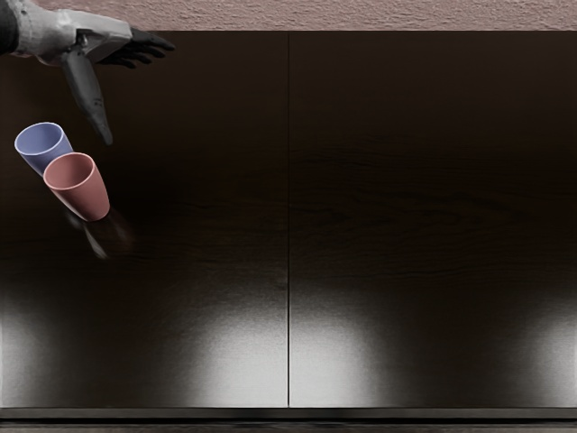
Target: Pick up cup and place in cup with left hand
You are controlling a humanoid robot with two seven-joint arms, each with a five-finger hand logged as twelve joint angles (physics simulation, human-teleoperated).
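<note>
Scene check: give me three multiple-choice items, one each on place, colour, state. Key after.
1. Where is the blue cup relative to the table seam, as pictured?
A) Right
B) Left
C) Across it

2. What colour is the other cup?
A) Green
B) Yellow
C) Pink

3. The left hand is:
A) Open, empty
B) Gripping a cup
C) Fisted, empty

Key:
1 B: it stands near the picture's left edge.
2 C: its walls show pink.
3 A: fingers extended, thumb spread, nothing held.
</note>
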